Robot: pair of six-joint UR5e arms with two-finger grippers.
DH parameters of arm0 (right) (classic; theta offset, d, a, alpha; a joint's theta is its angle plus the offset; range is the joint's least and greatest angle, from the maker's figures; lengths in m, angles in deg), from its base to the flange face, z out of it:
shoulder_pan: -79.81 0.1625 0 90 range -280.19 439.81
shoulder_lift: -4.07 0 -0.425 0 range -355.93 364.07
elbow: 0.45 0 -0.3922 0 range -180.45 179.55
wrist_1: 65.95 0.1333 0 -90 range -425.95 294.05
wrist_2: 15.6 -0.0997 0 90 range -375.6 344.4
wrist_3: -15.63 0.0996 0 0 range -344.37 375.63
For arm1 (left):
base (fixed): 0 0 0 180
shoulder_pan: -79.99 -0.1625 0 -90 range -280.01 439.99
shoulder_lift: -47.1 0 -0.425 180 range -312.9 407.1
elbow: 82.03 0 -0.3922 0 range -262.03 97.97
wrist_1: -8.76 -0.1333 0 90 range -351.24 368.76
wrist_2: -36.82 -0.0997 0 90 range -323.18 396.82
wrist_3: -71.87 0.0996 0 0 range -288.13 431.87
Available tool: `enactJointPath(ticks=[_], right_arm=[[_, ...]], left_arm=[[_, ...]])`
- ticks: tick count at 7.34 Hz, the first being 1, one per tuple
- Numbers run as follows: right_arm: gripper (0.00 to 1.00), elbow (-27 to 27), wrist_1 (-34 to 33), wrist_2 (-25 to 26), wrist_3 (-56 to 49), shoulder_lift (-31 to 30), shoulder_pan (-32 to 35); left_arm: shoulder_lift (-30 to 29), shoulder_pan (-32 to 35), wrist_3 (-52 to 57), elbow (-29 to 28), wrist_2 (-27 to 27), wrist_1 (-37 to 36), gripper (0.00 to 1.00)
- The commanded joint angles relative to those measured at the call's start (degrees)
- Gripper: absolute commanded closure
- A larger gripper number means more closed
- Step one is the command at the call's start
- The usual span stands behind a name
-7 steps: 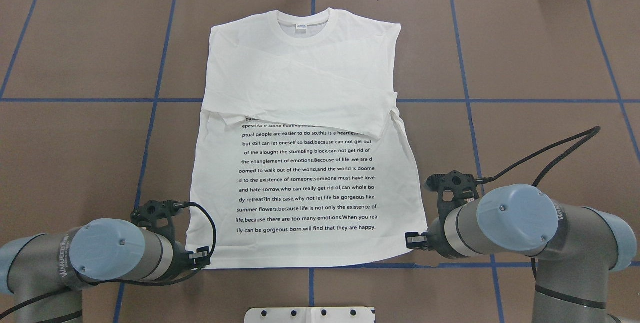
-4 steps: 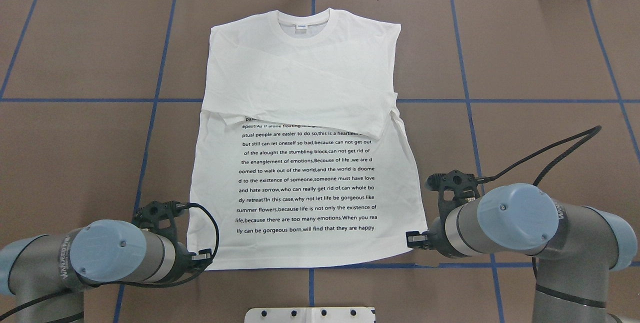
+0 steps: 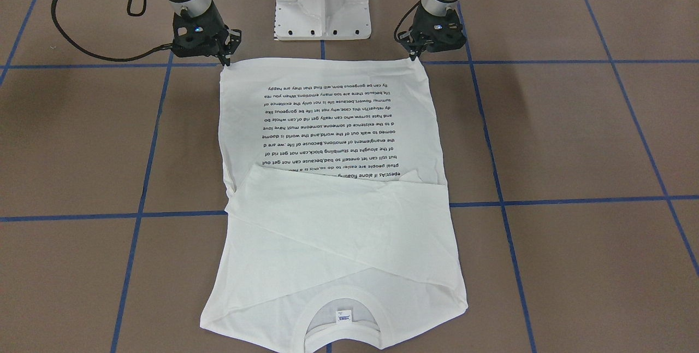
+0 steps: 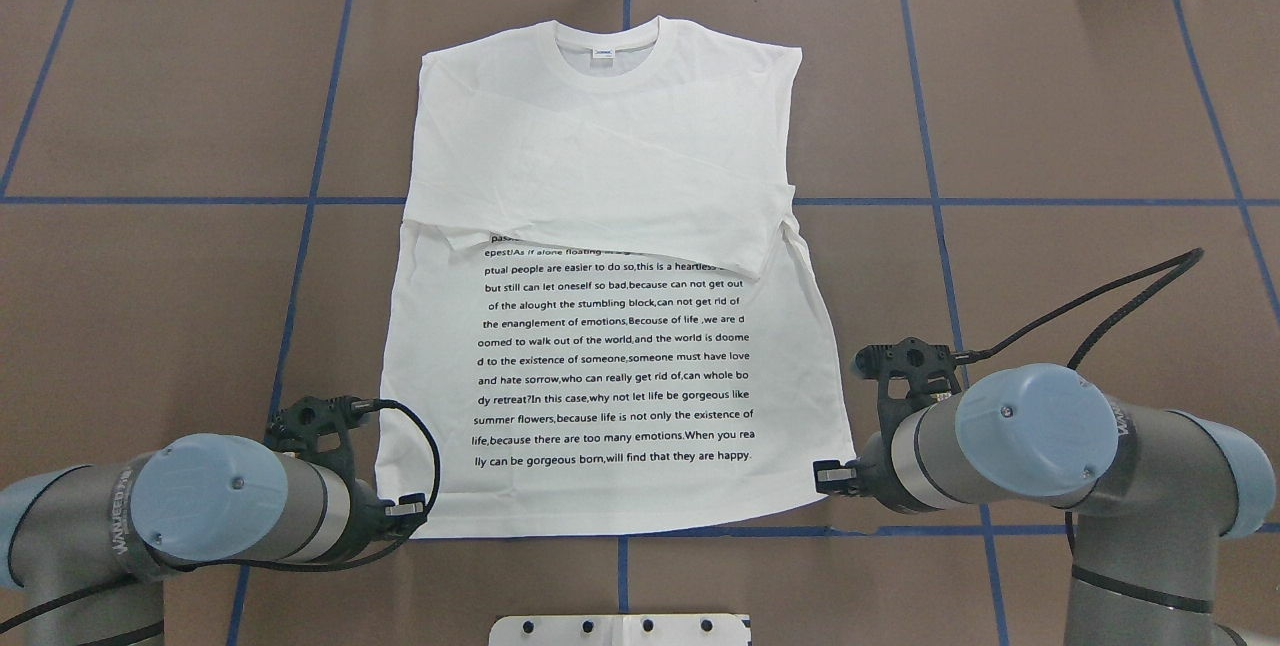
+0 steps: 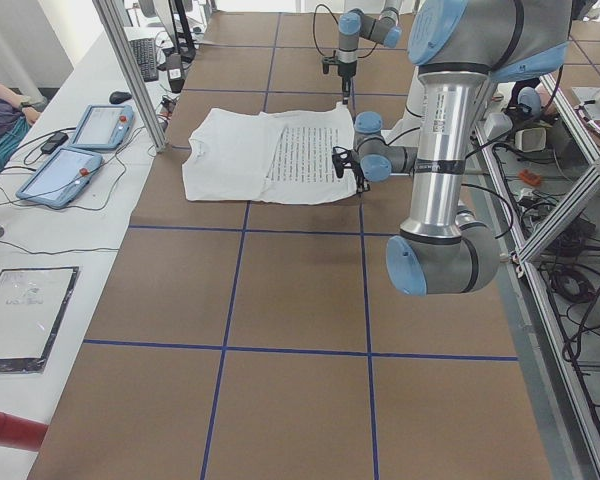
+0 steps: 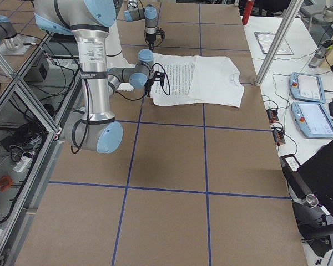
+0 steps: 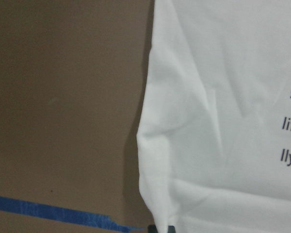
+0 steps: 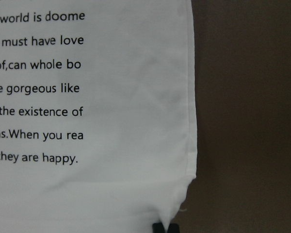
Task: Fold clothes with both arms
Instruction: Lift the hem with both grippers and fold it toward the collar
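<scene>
A white long-sleeved cotton T-shirt [image 4: 610,156] lay mid-frame on the brown desk [image 4: 1080,106]. Seen from overhead, the black left gripper [image 7: 163,229] pinched its lower-left hem corner, and the black right gripper [image 8: 164,228] pinched the lower-right.

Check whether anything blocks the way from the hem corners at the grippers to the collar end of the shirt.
Nothing visible does. The left gripper and right gripper are at the T-shirt hem corners. Between there and the collar lies only the shirt itself, with its folded sleeves flat across the chest.
</scene>
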Motion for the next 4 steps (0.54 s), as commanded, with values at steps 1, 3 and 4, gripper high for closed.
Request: enactJointPath(ticks=[1,3,4], right_arm=[[1.00,3.8,0.1,-4.0,-0.1,-2.4,2.2],[1.00,10.4,0.2,-8.8,-0.1,-7.7,2.6],[1.00,14.0,0.3,-12.8,-0.1,-10.3,3.0]], left_arm=[[0.5,0.3,0.5,6.5,0.3,-5.9,1.00],[0.1,0.0,0.5,12.6,1.3,-13.3,1.00],[-0.1,-0.7,0.5,15.4,3.1,-16.5,1.00]])
